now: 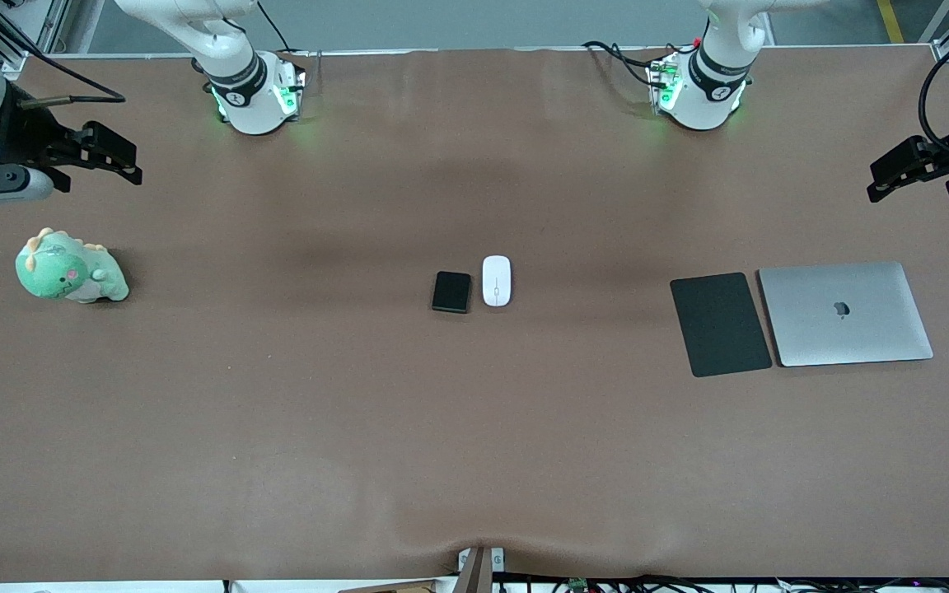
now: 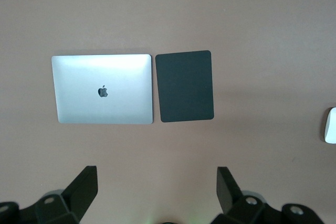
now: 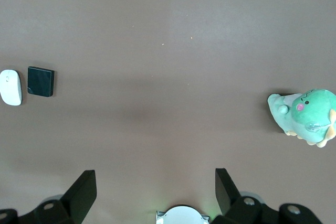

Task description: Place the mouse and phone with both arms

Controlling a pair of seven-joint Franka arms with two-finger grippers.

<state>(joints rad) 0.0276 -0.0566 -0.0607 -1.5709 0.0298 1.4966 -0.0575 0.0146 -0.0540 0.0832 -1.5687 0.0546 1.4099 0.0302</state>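
The white mouse (image 1: 497, 281) and the black phone (image 1: 451, 291) lie side by side at the middle of the table, the phone toward the right arm's end. Both show in the right wrist view, mouse (image 3: 11, 87) and phone (image 3: 41, 81); only the mouse's edge (image 2: 331, 125) shows in the left wrist view. My right gripper (image 1: 124, 158) hangs open and empty over the right arm's end of the table (image 3: 155, 184). My left gripper (image 1: 876, 181) hangs open and empty over the left arm's end (image 2: 156, 182).
A green plush dinosaur (image 1: 69, 268) sits at the right arm's end (image 3: 307, 116). A black mouse pad (image 1: 720, 324) and a closed silver laptop (image 1: 845, 314) lie side by side at the left arm's end, pad (image 2: 185, 86), laptop (image 2: 102, 88).
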